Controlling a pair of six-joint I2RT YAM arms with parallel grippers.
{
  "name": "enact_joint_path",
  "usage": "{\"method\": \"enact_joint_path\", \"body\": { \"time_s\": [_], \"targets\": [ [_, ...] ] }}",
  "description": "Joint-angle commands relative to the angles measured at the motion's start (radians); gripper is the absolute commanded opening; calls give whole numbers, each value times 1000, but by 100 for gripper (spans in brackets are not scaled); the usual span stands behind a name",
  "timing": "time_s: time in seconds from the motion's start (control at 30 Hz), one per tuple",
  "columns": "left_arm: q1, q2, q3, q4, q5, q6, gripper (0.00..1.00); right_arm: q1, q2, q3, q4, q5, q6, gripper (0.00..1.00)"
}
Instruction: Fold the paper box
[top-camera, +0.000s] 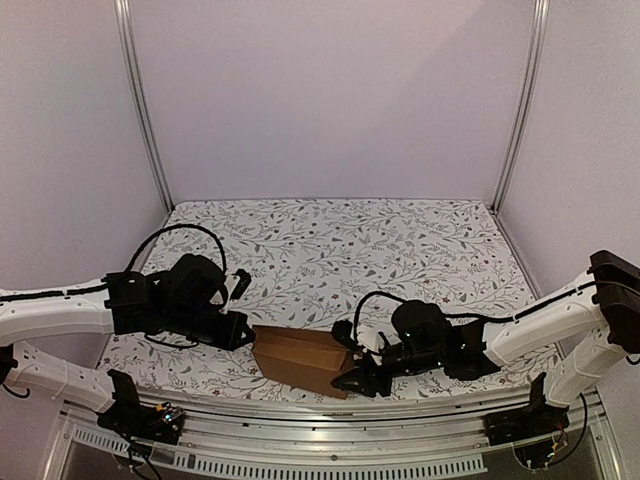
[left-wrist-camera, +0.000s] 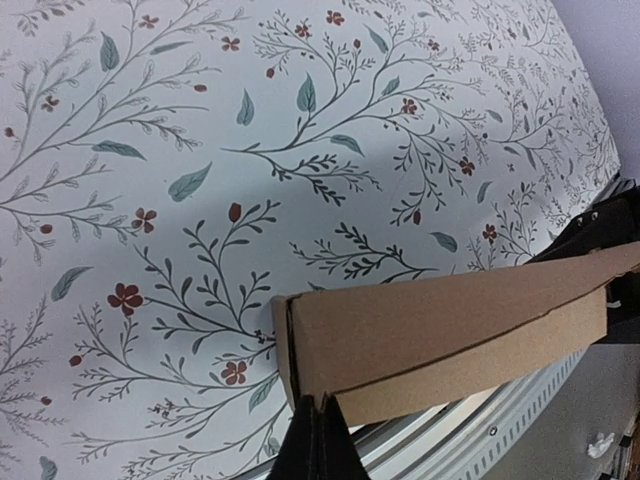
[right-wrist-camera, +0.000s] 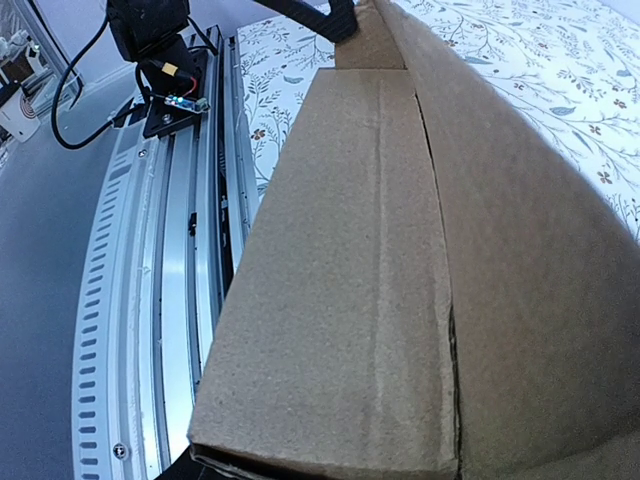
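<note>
Creased brown cardboard, the paper box lies lower centre on the floral worktop. The right hand grasps its right end, and the left hand is clenched at its left.

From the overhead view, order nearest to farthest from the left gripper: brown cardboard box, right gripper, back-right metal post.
1. brown cardboard box, beside left gripper.
2. right gripper, at the box's right end.
3. back-right metal post, far corner.
</note>
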Motion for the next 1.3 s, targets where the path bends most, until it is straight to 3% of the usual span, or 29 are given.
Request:
{"method": "enact_joint_path", "body": {
  "time_s": [0.0,0.13,0.27,0.5,0.7,0.77,1.03,1.27],
  "targets": [
    [-43,1,-46,-25,16,-16,0,-8,3,-4,61,73,29,31],
    [-47,3,-48,-16,14,-20,0,-7,3,-4,62,73,37,33],
    [-50,5,-46,-16,4,-21,0,-7,2,-2,62,81,46,42],
    [-50,8,-36,-20,-14,-22,0,-7,-16,-6,61,100,67,67],
    [-50,19,-22,-26,-20,-23,0,-7,-59,-43,59,126,64,82],
    [-51,24,-17,-26,-19,-24,0,-6,-83,-55,50,128,58,98],
    [-51,41,6,-33,-83,-51,0,-15,-287,-78,-122,132,35,99],
    [-52,50,9,-19,-151,-123,0,-25,-501,-14,-454,346,105,99]
  ]
}}
